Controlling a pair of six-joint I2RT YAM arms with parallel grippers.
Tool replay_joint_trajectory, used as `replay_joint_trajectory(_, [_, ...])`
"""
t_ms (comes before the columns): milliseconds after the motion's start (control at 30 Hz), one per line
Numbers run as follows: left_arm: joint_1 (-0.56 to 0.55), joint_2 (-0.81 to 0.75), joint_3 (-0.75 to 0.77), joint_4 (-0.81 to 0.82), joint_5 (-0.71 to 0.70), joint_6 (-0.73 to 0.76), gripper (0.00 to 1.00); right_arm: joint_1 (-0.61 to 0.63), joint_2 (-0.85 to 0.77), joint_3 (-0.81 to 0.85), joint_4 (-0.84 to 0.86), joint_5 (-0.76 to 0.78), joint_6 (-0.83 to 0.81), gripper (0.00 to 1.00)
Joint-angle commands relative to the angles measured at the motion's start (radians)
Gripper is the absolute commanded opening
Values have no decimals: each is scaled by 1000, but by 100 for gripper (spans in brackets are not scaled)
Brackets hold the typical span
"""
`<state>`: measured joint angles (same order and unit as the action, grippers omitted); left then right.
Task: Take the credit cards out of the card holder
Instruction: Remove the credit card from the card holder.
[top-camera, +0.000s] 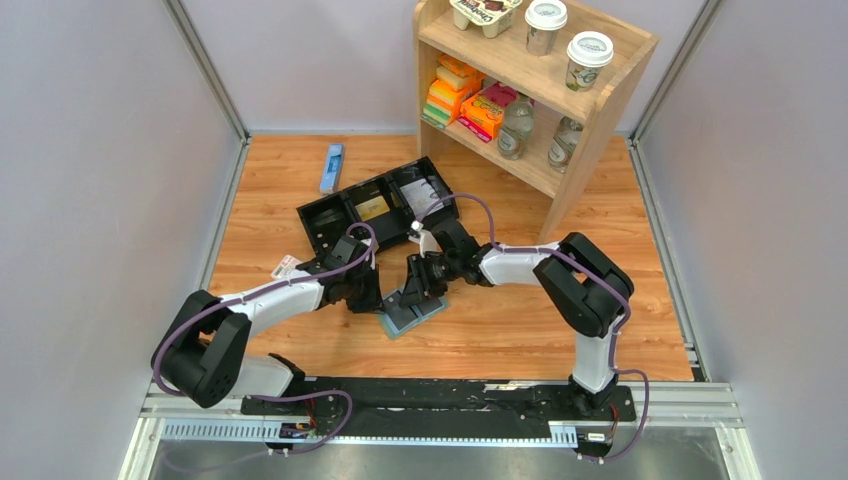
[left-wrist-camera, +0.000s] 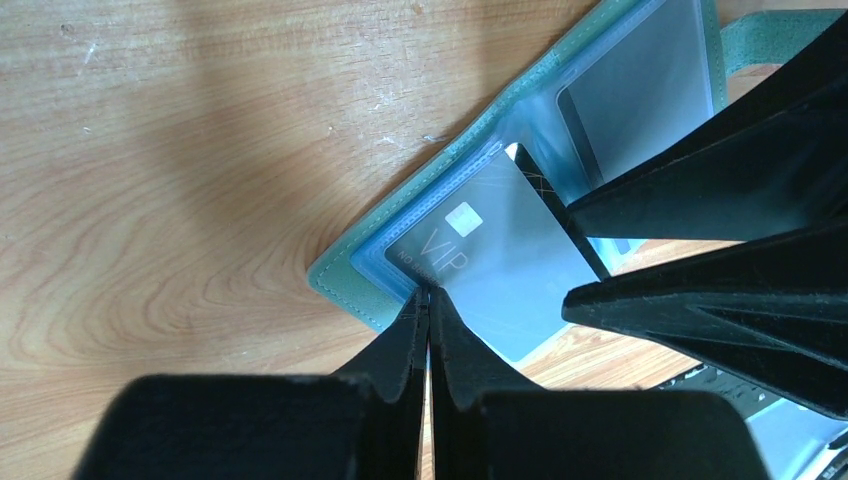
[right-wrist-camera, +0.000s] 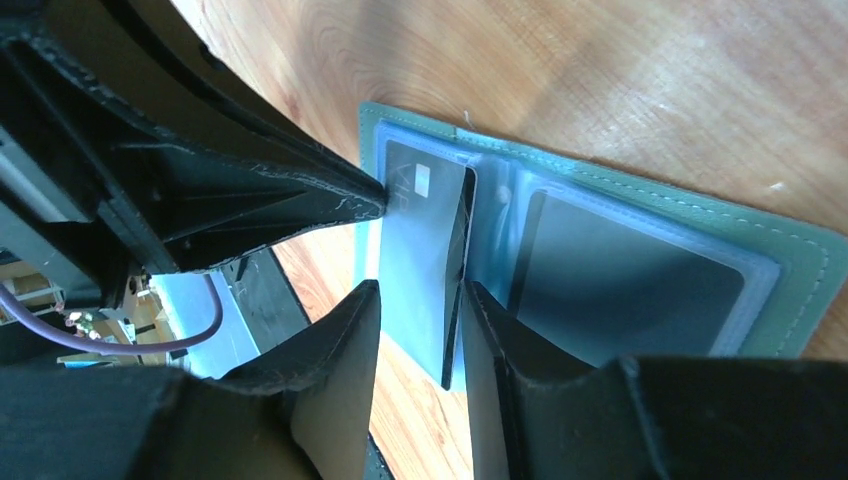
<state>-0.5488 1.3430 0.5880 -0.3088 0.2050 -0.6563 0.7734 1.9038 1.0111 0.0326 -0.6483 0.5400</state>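
The grey-green card holder (top-camera: 412, 316) lies open on the wooden table between my two grippers; it also shows in the left wrist view (left-wrist-camera: 348, 280) and the right wrist view (right-wrist-camera: 700, 212). A grey VIP card (left-wrist-camera: 490, 270) sits almost wholly in its near pocket. A thin black band runs along its edge. Another card (right-wrist-camera: 620, 280) sits fully in the far pocket. My left gripper (left-wrist-camera: 428, 298) is shut, its tips pressed on the holder's corner. My right gripper (right-wrist-camera: 420, 287) is open, its fingers on either side of the grey card (right-wrist-camera: 415, 262).
A black three-compartment tray (top-camera: 375, 205) lies just behind the grippers. A pink-and-white packet (top-camera: 287, 266) lies to the left, a blue flat item (top-camera: 332, 167) at the back. A wooden shelf (top-camera: 600, 100) with cups, bottles and boxes stands at the back right.
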Motion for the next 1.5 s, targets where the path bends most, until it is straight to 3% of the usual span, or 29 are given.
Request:
replay_joint_trajectory(0, [-5,21,-22,-29,-21,9,4,-3,-69,-22,90,-71,32,38])
replay_joint_trajectory(367, [-8,18,-24,-36,-33,9,0,-8,-61,-29,116,-105,49,35])
replay_joint_trajectory(967, [-34,42,-14,-7,-32,-3,0,4,112,70,118,-191,100,32])
replay_joint_trajectory(1300, [-34,41,-24,-12,-36,3,0,-48,41,-31,269,-228,169,31])
replay_joint_trajectory(1467, [-34,45,-20,-13,-36,6,0,-66,26,-63,303,-231,178,24])
